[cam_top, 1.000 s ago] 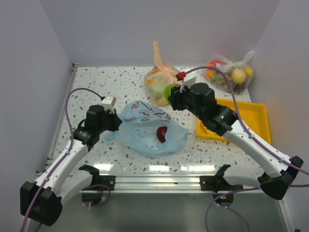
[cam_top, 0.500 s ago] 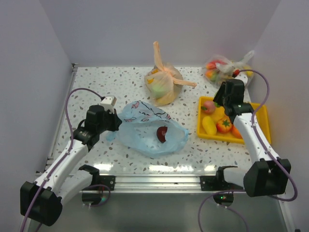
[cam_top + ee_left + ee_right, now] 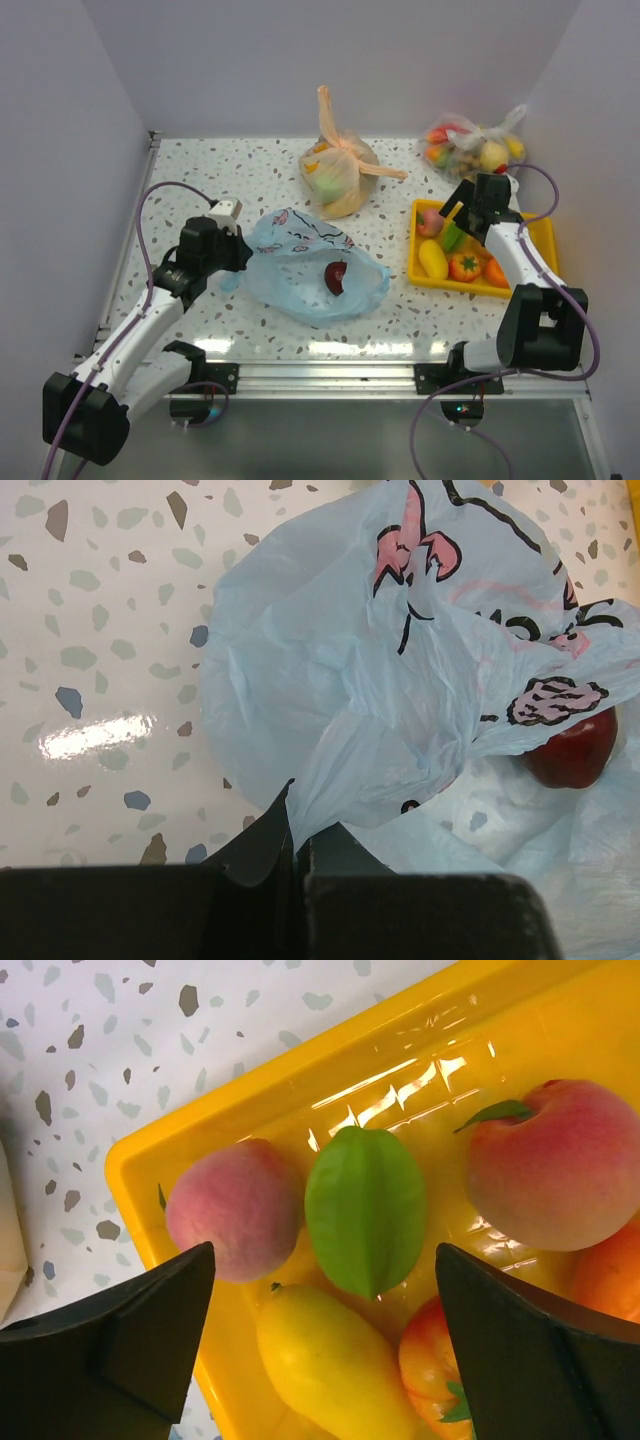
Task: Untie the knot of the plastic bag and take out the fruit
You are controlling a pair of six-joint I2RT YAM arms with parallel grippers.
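Observation:
The light blue plastic bag lies slack on the table with its mouth open, and its knot is out of view. One dark red apple sits inside it. My left gripper is shut on a fold of the bag's left edge. My right gripper hangs open above the yellow tray. A green fruit lies free below its jaws, between a pink peach, a yellow fruit and a second peach.
An orange bag with tied handles stands behind the blue bag. A clear bag of fruit sits at the back right, just beyond the tray. White walls close the table on the left, back and right.
My right arm swung from beside the orange bag over to the tray, carrying the green fruit. Its jaws opened and the fruit now lies in the tray. The left arm has not moved.

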